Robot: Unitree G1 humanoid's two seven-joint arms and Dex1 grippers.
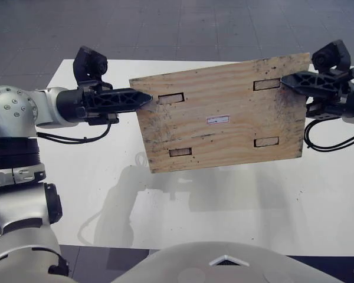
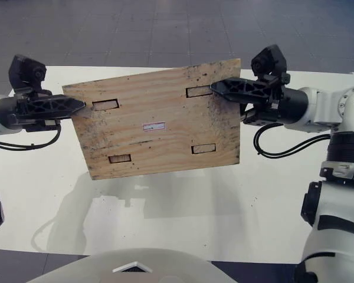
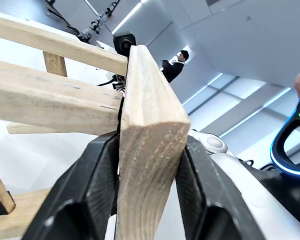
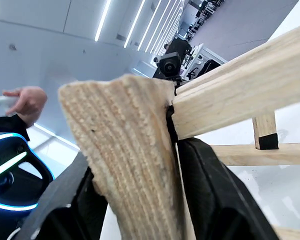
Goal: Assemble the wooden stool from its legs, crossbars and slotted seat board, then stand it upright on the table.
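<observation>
1. The seat board [image 1: 224,112] is held in the air over the white worktop [image 1: 94,194]. Its broad face is turned up toward the head camera. Its long edges are slanted, so the 3 o'clock end is seen higher than the 9 o'clock end.
2. Four rectangular slots [image 1: 171,98] are cut through the board, one near each corner. A small white label [image 1: 218,119] is stuck near its middle.
3. The left jaws, at the end of the left arm [image 1: 47,106], are clamped on the board's 9 o'clock edge, close to the 10 o'clock corner. Their tip is seen just beside the slot there.
4. The right jaws, at the end of the right arm [image 2: 307,106], are clamped on the 3 o'clock edge, close to the 2 o'clock corner. Their tip is reached out as far as the slot there.
5. In each wrist view the board's raw edge is seen pinched between two black jaw faces, with wood touched on both sides.
6. Wooden legs [image 3: 50,102] are seen standing off the board's underside, joined farther out by a short crossbar [image 3: 55,64]. The right wrist view shows the same arrangement on its side.
7. A shadow [image 1: 141,200] is cast on the worktop toward 7 o'clock of the board. Whether the leg ends touch the worktop cannot be told.
</observation>
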